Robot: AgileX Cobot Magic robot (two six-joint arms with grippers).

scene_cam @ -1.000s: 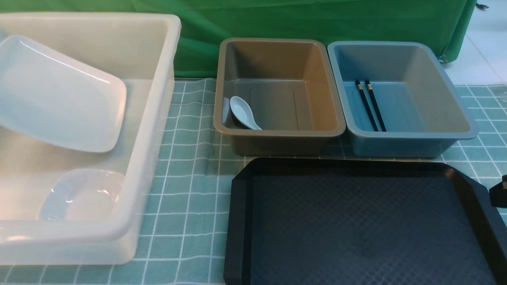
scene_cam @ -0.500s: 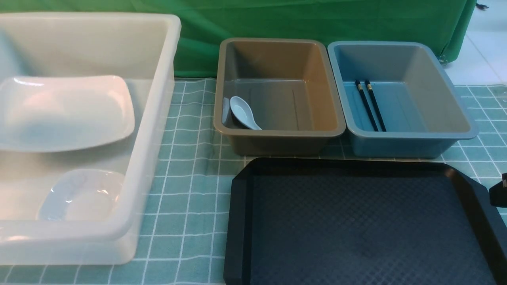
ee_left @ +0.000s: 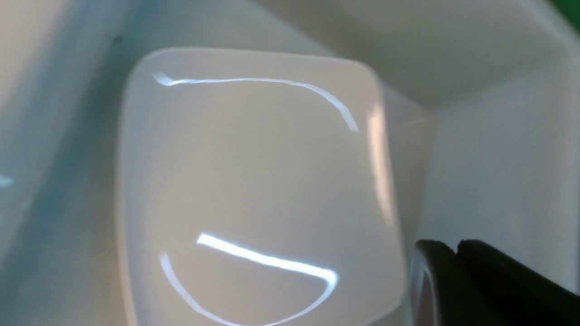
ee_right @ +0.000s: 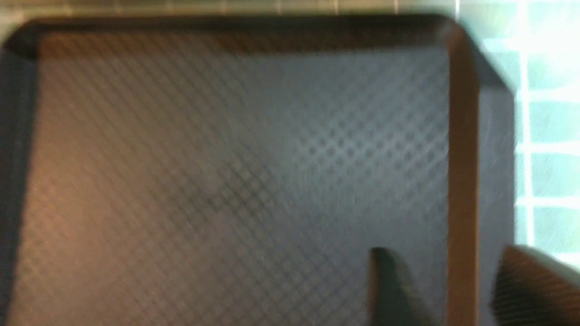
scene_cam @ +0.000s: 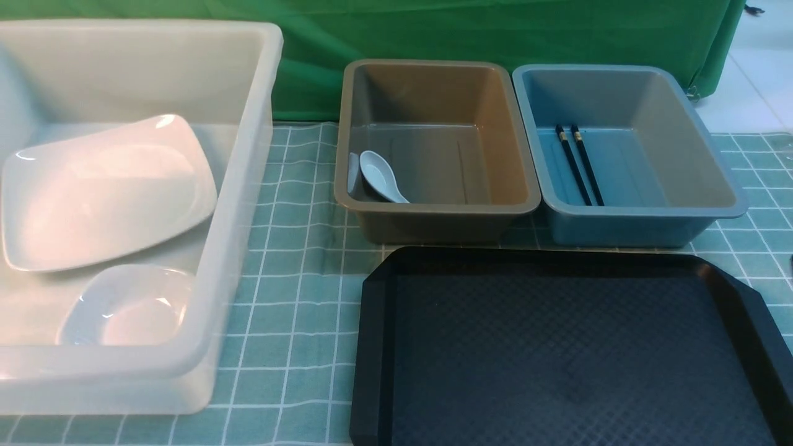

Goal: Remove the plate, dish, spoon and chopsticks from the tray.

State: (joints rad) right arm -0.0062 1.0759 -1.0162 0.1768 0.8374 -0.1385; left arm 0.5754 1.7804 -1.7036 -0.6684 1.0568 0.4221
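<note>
The tray (scene_cam: 557,353) filled the lower right of the front view, its textured surface bare. Above it, in the upper middle of the frame, stood a brown tub (scene_cam: 437,148) and, touching its right side, a blue tub (scene_cam: 626,155). The spoon (scene_cam: 381,176) lay in the brown tub's lower left corner, bowl upward. The chopsticks (scene_cam: 579,164) lay side by side on the blue tub's floor, left of its middle, gold bands at the far ends.

A big translucent bin (scene_cam: 241,186) took up the left of the frame. The plate (scene_cam: 105,192) sat inside it, tilted, its lower edge just behind a small dish (scene_cam: 127,306) at the bin's lower corner. All stood on a worktop covered by a green checked cloth (scene_cam: 291,297), with a green drape (scene_cam: 495,28) across the top of the frame.

Neither arm showed in the front view. In the left wrist view the plate (ee_left: 253,181) filled the centre, and both dark fingers of the left end effector (ee_left: 480,285) showed at the lower right, clear of the plate and nearly closed. In the blurred right wrist view, the right end effector (ee_right: 457,290) stood open at the lower right, its two fingers apart on either side of the tray's (ee_right: 226,172) rim, holding nothing.
</note>
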